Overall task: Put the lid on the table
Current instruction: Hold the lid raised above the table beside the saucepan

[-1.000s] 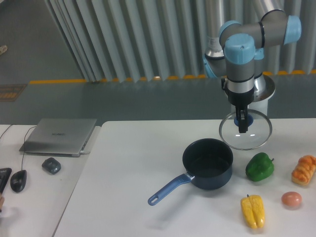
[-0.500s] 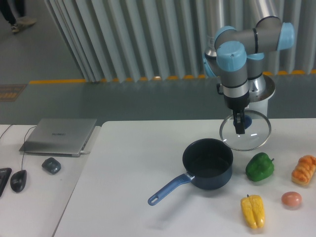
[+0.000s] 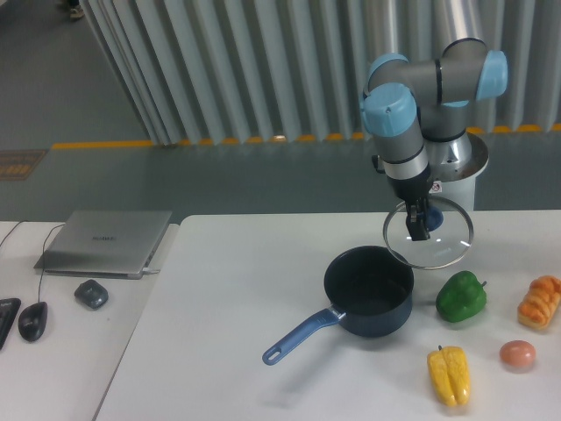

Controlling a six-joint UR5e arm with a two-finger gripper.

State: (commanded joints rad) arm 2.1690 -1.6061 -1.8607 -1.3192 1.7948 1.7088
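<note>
The claw [image 3: 420, 221] was clamped on the knob of the glass lid [image 3: 428, 232], holding it roughly level above the white worktop [image 3: 245, 289] just right of the saucepan [image 3: 368, 289], apparently for setting down

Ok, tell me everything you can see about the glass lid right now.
The lid is a round disc of clear glass with a thin silver metal rim and a small blue knob at its centre. The gripper is shut on that knob, holding the lid roughly level, its top facing up. It sits behind and to the right of the dark blue saucepan, above the white table. Its lower edge is clear of the table.
</note>
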